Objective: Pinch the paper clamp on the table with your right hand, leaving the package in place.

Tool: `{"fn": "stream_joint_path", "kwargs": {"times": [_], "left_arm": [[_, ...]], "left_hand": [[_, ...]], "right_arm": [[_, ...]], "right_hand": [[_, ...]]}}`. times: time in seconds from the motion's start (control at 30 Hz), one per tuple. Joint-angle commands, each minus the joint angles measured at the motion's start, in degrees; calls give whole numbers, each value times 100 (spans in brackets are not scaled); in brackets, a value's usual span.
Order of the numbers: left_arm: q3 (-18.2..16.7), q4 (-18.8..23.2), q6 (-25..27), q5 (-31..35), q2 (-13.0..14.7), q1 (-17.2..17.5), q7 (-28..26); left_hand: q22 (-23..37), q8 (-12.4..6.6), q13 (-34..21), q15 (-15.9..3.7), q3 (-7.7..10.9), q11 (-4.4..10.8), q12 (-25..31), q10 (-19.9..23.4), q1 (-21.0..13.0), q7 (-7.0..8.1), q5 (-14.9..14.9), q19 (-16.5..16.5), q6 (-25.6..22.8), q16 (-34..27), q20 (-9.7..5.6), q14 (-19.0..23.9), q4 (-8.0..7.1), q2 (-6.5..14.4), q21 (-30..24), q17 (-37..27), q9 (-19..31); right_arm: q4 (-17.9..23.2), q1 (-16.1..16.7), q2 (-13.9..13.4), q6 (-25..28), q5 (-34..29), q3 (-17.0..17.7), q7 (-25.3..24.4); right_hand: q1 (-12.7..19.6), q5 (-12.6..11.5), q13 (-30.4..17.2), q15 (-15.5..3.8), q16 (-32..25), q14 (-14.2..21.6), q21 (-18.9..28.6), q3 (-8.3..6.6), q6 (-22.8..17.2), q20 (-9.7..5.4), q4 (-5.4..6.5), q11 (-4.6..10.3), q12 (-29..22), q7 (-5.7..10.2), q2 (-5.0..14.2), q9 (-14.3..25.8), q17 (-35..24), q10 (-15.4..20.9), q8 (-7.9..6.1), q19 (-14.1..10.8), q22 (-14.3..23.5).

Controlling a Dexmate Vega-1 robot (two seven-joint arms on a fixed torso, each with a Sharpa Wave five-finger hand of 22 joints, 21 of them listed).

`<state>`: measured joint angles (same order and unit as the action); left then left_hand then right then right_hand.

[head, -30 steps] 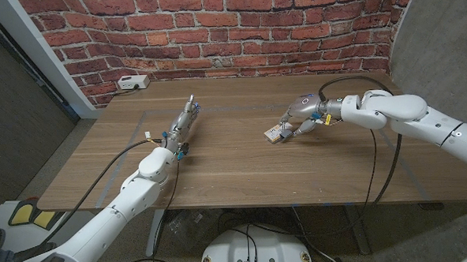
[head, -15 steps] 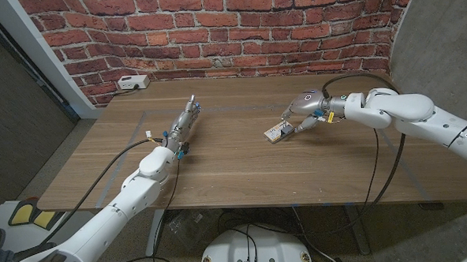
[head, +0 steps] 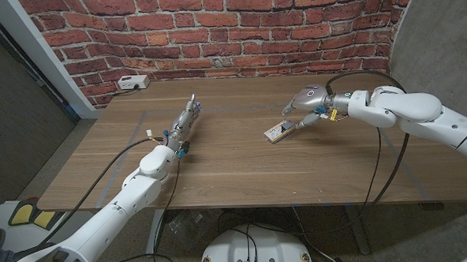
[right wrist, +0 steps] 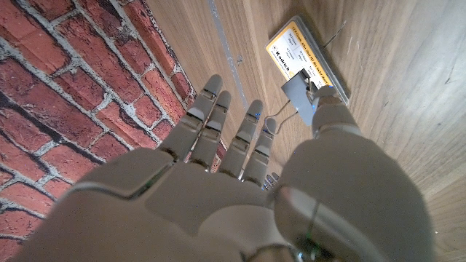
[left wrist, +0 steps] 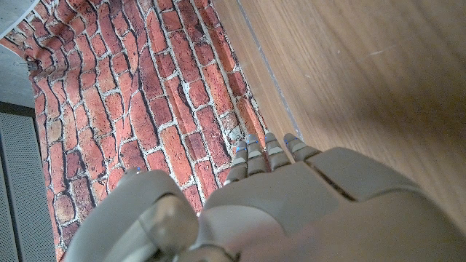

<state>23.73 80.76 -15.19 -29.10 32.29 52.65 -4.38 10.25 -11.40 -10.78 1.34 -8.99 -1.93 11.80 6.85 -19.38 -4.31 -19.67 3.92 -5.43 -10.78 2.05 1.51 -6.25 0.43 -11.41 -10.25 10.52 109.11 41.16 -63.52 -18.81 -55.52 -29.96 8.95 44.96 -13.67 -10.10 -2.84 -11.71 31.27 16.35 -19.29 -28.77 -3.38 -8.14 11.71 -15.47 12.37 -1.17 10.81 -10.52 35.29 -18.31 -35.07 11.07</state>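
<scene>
The right hand point(head: 305, 104) hangs above the wooden table point(head: 235, 158) with its fingers point(right wrist: 218, 124) stretched out and held apart from the thumb, which reaches down to the paper clamp point(right wrist: 300, 93); in the right wrist view the thumb tip touches the clamp's grey plate. The clamp is held in the right hand above the package point(head: 278, 132), a small yellow-and-white card lying flat on the table just beside the hand. Compared with a second ago, the hand has lifted, while the package lies where it was. In the head view the clamp is too small to make out, and the print on the package cannot be read. The left hand point(head: 184, 122) is held stretched out above the table well apart, unchanged, fingers close together and straight, holding nothing.
</scene>
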Motion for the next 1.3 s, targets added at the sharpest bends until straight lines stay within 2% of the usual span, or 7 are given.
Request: {"fn": "stream_joint_path", "kwargs": {"times": [0.03,0.27,0.4,0.77,1.23,1.3], "left_arm": [[23,-82,-40,3,-30,-79,49],[38,-111,-37,3,-39,-110,77],[43,-127,-44,6,-41,-122,87],[35,-158,-77,0,-51,-142,98],[38,-178,-80,-5,-54,-166,122],[42,-188,-83,-8,-61,-170,127]], "left_hand": [[24,2,-18,6,-54,13,-9,-20,-36,30,6,68,-9,7,1,-31,13,6,7,-26,21],[24,0,-18,3,-62,18,-9,-19,-38,26,7,72,-12,7,3,-34,13,10,5,-26,21],[24,2,-18,6,-68,23,-10,-23,-40,25,8,73,-8,7,4,-36,12,13,4,-26,21],[24,5,-18,5,-85,25,-11,-26,-46,30,10,76,-2,5,8,-37,12,19,0,-26,21],[25,3,-18,9,-106,24,-13,-32,-52,25,12,85,-6,6,12,-44,11,29,-3,-26,21],[25,3,-18,6,-109,25,-12,-31,-53,29,12,84,-6,7,15,-47,11,30,-4,-26,21]], "right_arm": [[352,317,-188,292,1,305,-159],[504,511,-280,444,1,475,-330],[494,625,-310,449,11,552,-616],[420,794,-341,425,22,677,-1226],[391,927,-374,323,175,812,-1711],[389,946,-372,312,213,827,-1745]], "right_hand": [[20,-37,-18,-370,-16,59,45,-18,-78,-174,20,10,-9,4,36,15,-18,61,-36,-80,15],[24,-34,-18,-387,-20,110,54,-19,-128,-179,21,13,-8,7,43,14,-18,93,-44,-102,17],[33,-27,-20,-440,-24,202,72,-24,-226,-197,23,8,-17,13,61,14,-17,188,-60,-145,20],[83,24,-28,-542,-56,703,185,-52,-691,-280,25,33,-68,23,145,21,-6,663,-147,-394,39],[158,110,-34,-655,-33,1125,316,-94,-1240,-351,11,50,-105,36,237,21,5,1238,-231,-628,60],[194,147,-35,-732,-38,1312,362,-112,-1472,-380,0,59,-110,40,263,22,11,1461,-266,-697,67]]}}
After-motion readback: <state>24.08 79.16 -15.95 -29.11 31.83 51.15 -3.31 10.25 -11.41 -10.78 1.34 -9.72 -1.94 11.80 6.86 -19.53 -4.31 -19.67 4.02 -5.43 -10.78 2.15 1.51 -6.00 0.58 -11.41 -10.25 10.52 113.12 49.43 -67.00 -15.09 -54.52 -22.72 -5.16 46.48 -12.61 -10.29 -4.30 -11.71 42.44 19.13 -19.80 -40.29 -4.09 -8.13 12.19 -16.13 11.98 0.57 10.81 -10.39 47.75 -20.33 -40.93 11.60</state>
